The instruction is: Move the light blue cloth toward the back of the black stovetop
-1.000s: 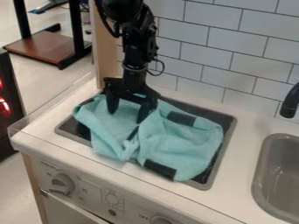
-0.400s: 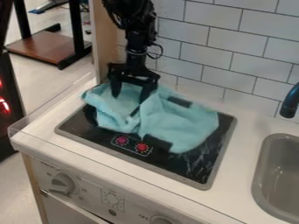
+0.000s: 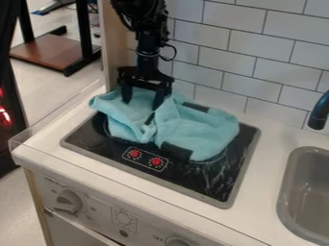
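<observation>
Fingers apart on the cloth, the end effector is sitting farther back, baring more cooktop beside the sink.

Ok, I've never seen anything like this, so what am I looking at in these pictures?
One fixed camera looks down at a slant on a toy kitchen. The black machine coming in from the top is a robot arm, ending in a two-finger gripper. Its fingers stand apart, tips down at a turquoise cloth with dark patches. Whether they pinch any fabric, I can't tell. The cloth lies rumpled on a black stovetop, with a gray sink beside it.
</observation>
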